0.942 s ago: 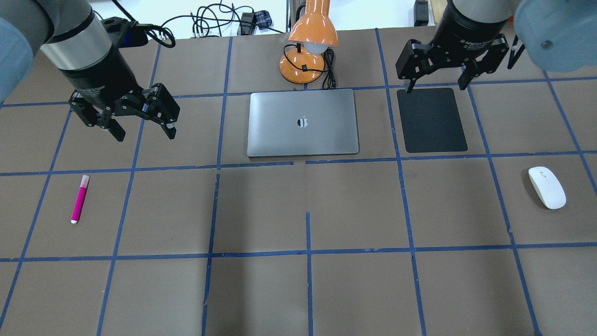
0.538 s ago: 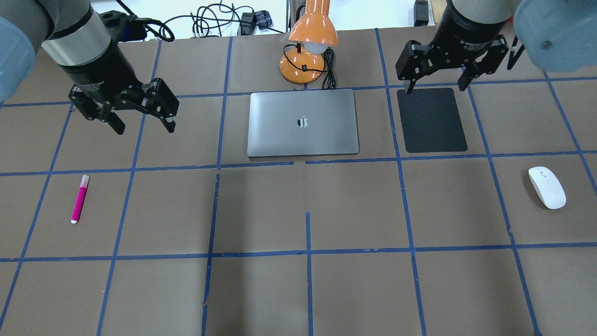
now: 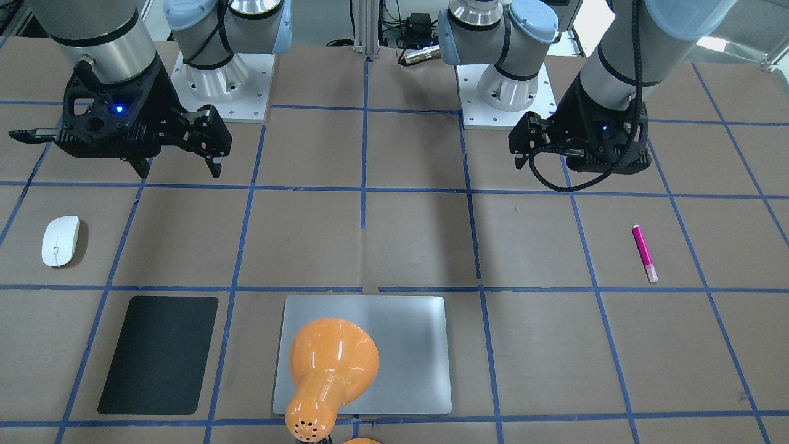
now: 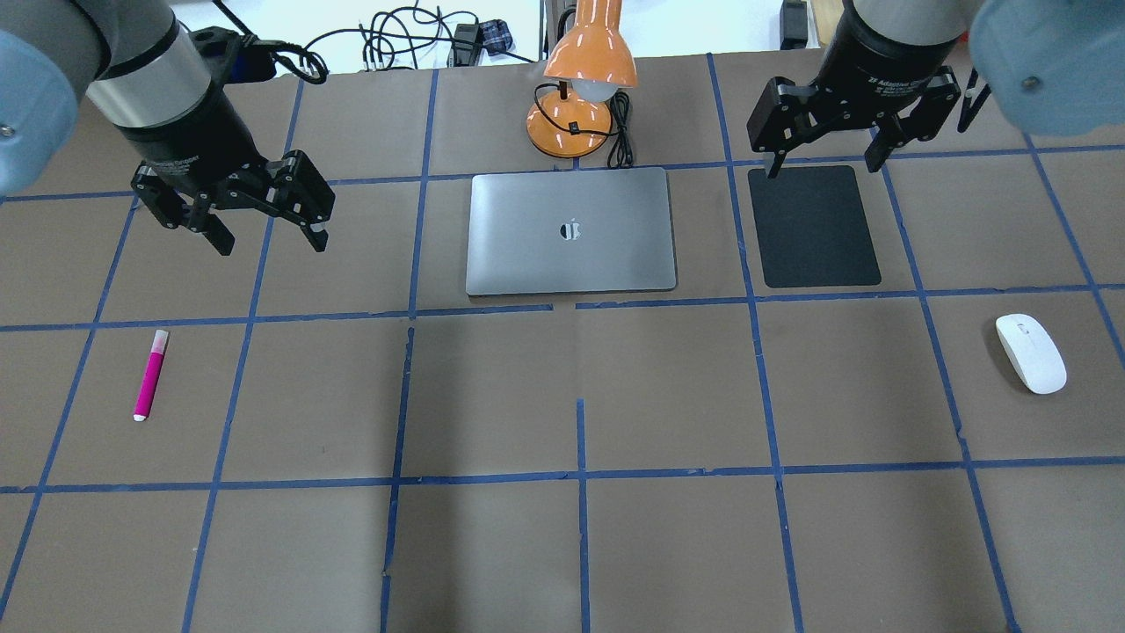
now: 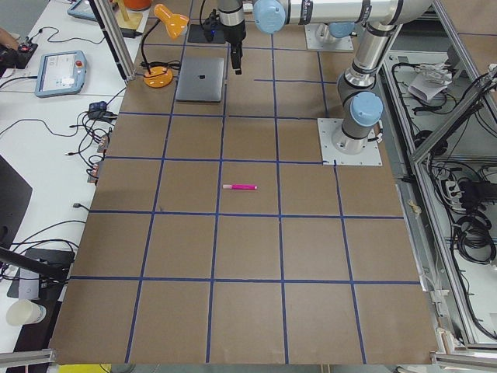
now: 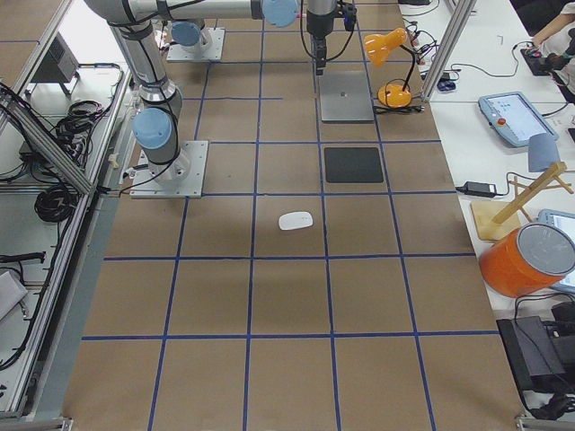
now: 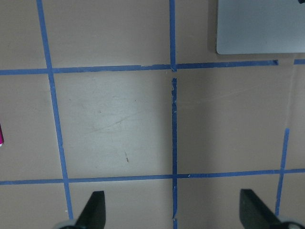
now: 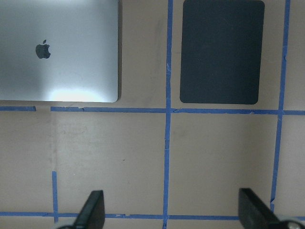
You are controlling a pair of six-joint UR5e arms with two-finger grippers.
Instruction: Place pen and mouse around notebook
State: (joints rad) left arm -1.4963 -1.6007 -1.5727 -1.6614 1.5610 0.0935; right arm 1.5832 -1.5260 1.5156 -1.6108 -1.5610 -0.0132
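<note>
Since nothing is picked yet, notebook [image 4: 571,231] sits mid-table as the anchor, black mat [image 4: 820,226] just beside it. Left gripper [image 4: 268,236] and right gripper [image 4: 823,162] both hang spread wide, empty, high above the table. Mouse [image 4: 1030,353] far right, pen [image 4: 149,374] far left, both well apart from notebook.

Magenta pen [image 4: 149,375] with whitish cap, white mouse [image 4: 1030,353], silver-grey notebook [image 4: 571,231], matte black mat [image 4: 820,226], glossy orange lamp [image 4: 586,79], brown bench [image 4: 668,396] gridded in blue tape.
</note>
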